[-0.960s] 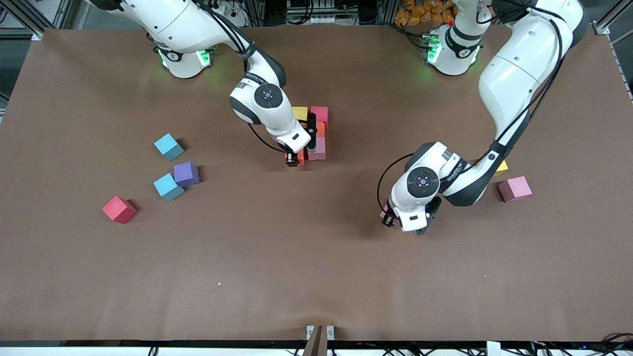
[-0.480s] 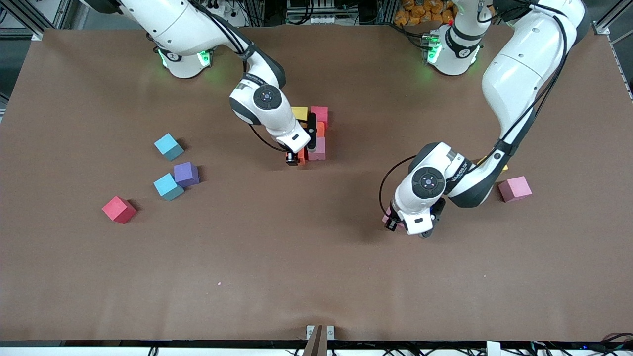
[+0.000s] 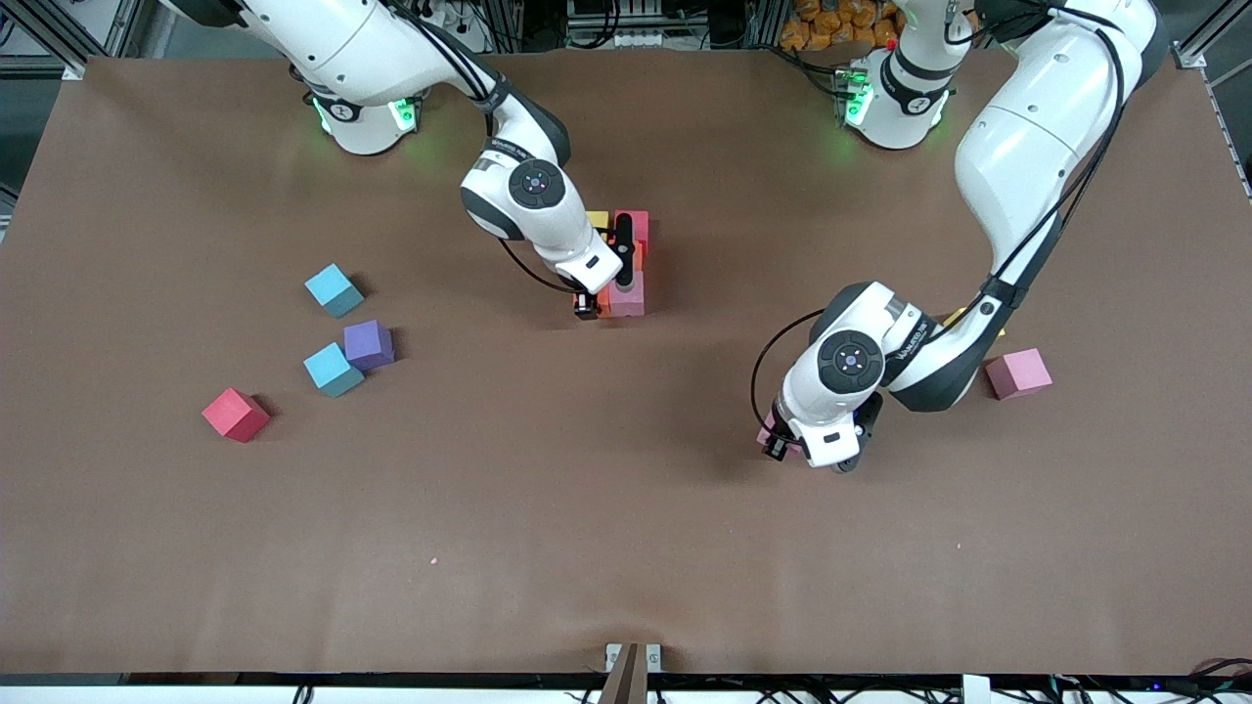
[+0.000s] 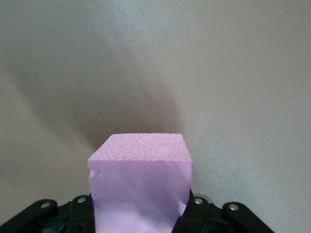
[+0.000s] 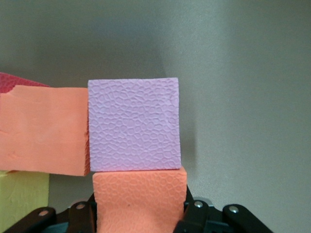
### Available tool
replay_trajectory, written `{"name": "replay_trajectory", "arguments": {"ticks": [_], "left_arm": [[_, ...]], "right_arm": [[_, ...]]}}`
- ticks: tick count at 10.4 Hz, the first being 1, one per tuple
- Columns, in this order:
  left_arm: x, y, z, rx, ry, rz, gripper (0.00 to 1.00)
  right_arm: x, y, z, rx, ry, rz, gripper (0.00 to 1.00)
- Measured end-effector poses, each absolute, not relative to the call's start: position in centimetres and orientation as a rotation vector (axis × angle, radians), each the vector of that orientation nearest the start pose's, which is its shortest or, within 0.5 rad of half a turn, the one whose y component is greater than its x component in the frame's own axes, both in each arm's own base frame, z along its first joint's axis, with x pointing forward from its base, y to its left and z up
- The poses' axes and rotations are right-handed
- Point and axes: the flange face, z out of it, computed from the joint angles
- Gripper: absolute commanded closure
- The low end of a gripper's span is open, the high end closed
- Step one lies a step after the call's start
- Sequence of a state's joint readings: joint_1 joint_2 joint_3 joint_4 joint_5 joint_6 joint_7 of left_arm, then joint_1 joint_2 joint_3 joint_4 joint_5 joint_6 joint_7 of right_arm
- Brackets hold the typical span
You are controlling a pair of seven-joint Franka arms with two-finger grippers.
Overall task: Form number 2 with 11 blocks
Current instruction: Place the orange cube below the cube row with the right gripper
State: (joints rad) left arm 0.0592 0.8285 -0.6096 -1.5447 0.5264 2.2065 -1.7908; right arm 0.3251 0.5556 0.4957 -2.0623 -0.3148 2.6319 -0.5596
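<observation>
The right gripper (image 3: 599, 301), clamping an orange block (image 5: 140, 199), has pressed it against the partial number 2 (image 3: 631, 256) mid-table, while the left gripper (image 3: 794, 448) has just tightened on a pink block (image 4: 140, 179).

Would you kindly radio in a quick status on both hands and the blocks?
Left hand shut on pink block, over bare table. Right hand shut on orange block, setting it against the partial 2. Nothing in the way.
</observation>
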Motion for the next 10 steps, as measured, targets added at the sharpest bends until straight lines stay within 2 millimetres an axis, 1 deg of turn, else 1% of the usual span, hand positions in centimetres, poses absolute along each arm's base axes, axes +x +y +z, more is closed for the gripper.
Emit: {"name": "replay_trajectory", "arguments": {"ticks": [1,2,4,7,8,9,10], "left_arm": [[63.9,-29.2,22.3,-2.708,-1.621,0.022,0.68],[63.9,-29.2,22.3,-2.707,-1.622,0.022,0.68],[63.9,-29.2,22.3,-2.706,-1.623,0.022,0.69],[63.8,-29.5,22.3,-2.676,-1.675,0.023,0.69],[63.5,-30.1,22.4,-2.663,-1.698,0.026,0.69],[63.2,-30.8,22.6,-2.651,-1.726,0.029,0.69],[62.8,-31.9,22.8,-2.641,-1.755,0.028,0.69]], "right_arm": [[40.6,44.0,20.0,2.285,2.292,0.151,0.42],[40.6,44.0,20.0,2.287,2.29,0.151,0.0],[40.7,43.9,20.0,2.288,2.289,0.151,0.0],[41.1,43.6,20.1,2.297,2.278,0.155,0.0],[41.6,43.3,20.4,2.304,2.266,0.164,0.0],[42.3,42.8,21.1,2.314,2.237,0.147,0.0],[42.9,42.0,22.2,2.329,2.186,0.101,0.0]]}}
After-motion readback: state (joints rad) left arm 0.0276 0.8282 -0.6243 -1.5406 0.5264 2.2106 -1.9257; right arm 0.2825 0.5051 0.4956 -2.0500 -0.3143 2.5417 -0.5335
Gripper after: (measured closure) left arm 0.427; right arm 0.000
